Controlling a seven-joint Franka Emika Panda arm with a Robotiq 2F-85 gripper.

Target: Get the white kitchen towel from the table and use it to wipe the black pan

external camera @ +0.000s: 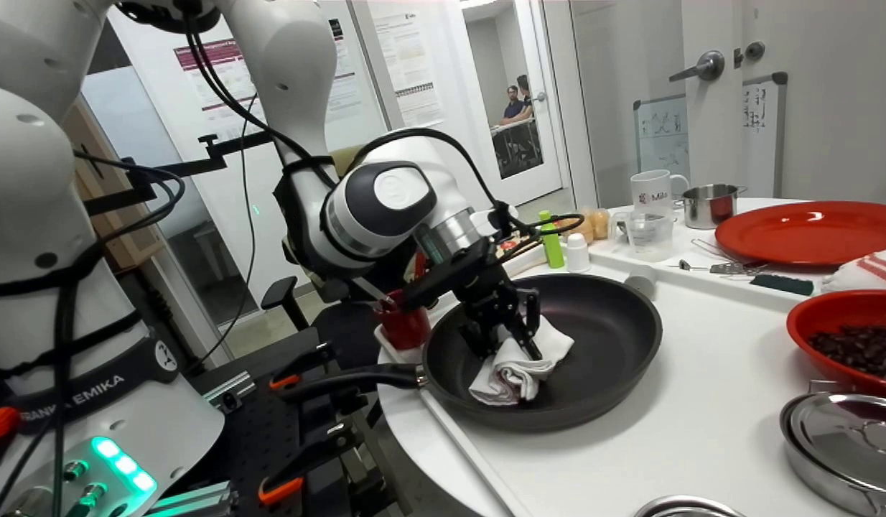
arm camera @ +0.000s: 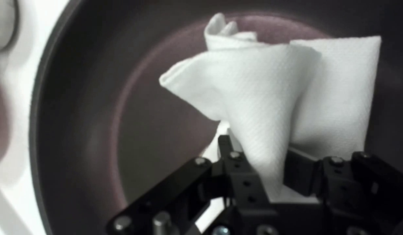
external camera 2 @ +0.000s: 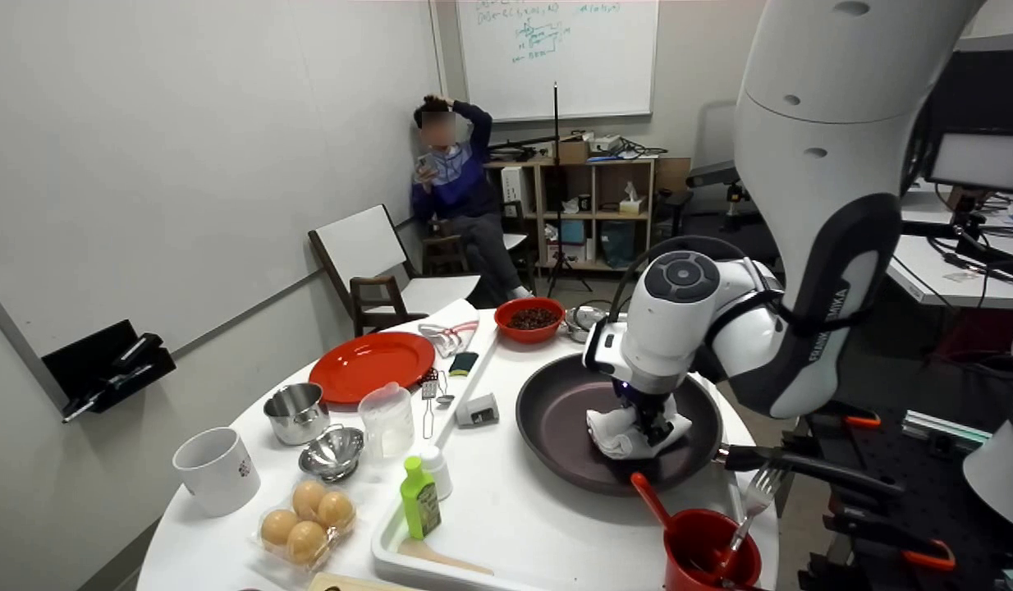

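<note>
White towel (arm camera: 263,81) lies in the black pan (external camera 2: 560,410), pinched between the jaws of the gripper (arm camera: 262,160); fetching looks done, wiping perhaps begun, its remainder unclear.

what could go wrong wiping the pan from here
The black pan has its handle jutting past the table edge, so wiping might shift or tip it. The gripper pinches the white towel by a bunched fold, so it may slip free. The red cup close beside the pan might get knocked.
</note>
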